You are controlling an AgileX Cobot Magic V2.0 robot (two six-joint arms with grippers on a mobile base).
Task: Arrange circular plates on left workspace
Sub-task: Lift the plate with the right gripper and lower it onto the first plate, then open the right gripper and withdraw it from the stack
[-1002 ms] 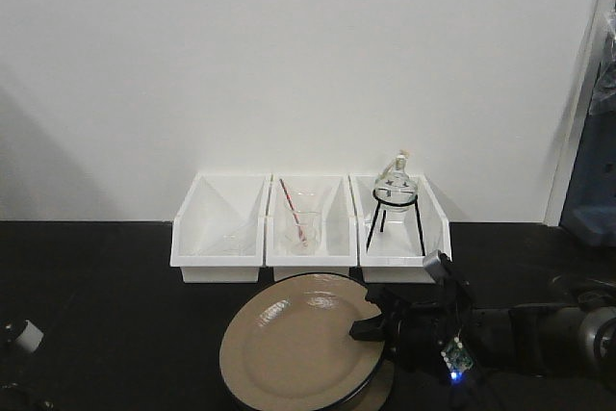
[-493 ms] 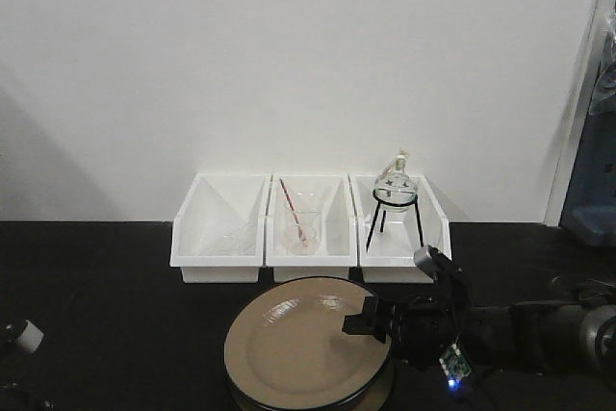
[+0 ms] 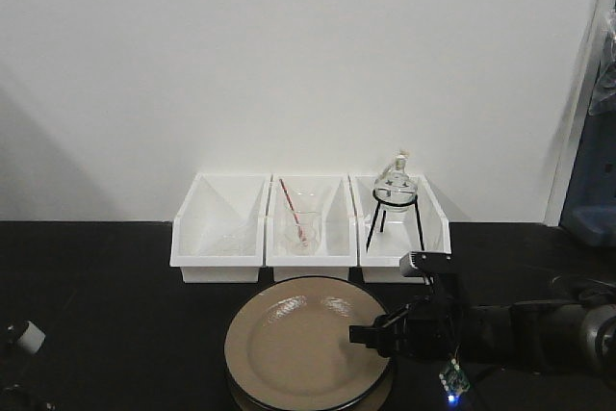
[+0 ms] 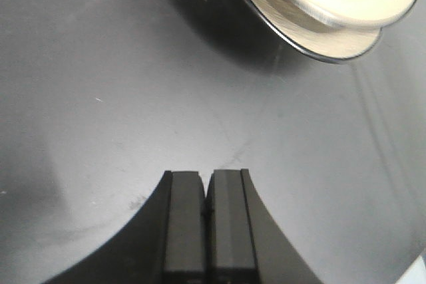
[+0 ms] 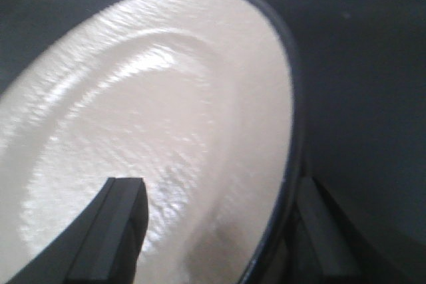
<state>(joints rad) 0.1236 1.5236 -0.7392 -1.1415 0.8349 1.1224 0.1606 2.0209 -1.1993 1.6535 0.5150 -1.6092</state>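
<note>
Two plates (image 3: 298, 339) stacked at the near edge of the bench (image 3: 106, 286), before the bins (image 3: 310, 257). Straddles the top plate's rim with the right pincer (image 5: 216, 194) spread, the rim just let go; likely the release step. Holds the left pincer (image 4: 206, 177) pressed together over the bench. Next: draw the right pincer back off the rim, leave the plate on the stack

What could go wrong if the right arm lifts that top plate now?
The right gripper straddles only the rim of the top plate with jaws open; a grip on that glossy edge might slip or tilt. The plate rests on the lower plate, so dragging may shift it. The white bins holding glassware stand close behind; a swing could hit them.
</note>
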